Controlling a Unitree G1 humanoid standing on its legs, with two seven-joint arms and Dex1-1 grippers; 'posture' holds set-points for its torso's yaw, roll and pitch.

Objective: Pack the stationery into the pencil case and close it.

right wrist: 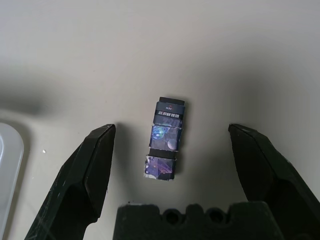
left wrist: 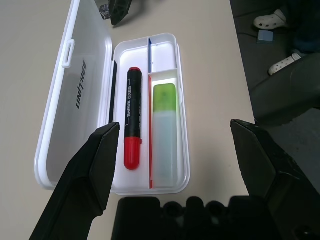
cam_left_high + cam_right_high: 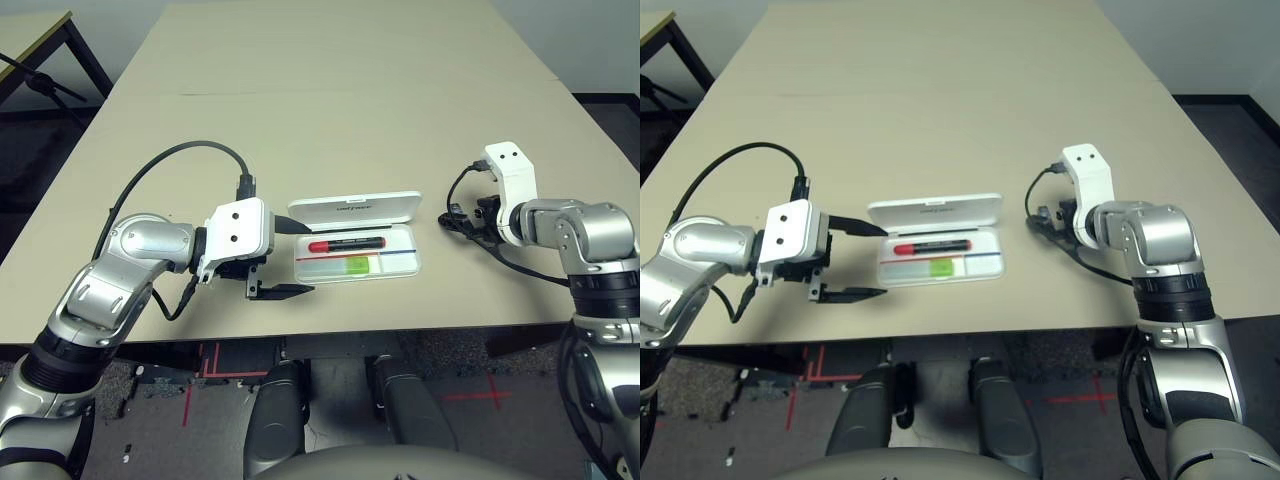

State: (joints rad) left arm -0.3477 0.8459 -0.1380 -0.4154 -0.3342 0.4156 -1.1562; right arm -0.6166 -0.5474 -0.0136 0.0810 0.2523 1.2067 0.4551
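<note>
The white pencil case (image 3: 405, 268) lies open near the table's front edge, its lid (image 2: 75, 90) with the dark print standing tilted back. Inside it lie the black marker (image 2: 132, 115) with its red cap and the pale highlighter (image 2: 164, 130) with its green cap, side by side. My left gripper (image 2: 176, 126) stands open just off the case's left end. A tiny dark piece with a blue-and-purple print (image 1: 166, 151) lies on the bare table right of the case. My right gripper (image 1: 172, 131) hangs open over it, a finger on either side, not touching.
The beige table (image 3: 350, 90) stretches far behind the case. Black cables trail from both wrists, the right one (image 3: 480, 240) lying on the table. A second table (image 3: 30, 40) stands at the far left. A person's white shoes (image 2: 270, 20) rest on the floor beyond the front edge.
</note>
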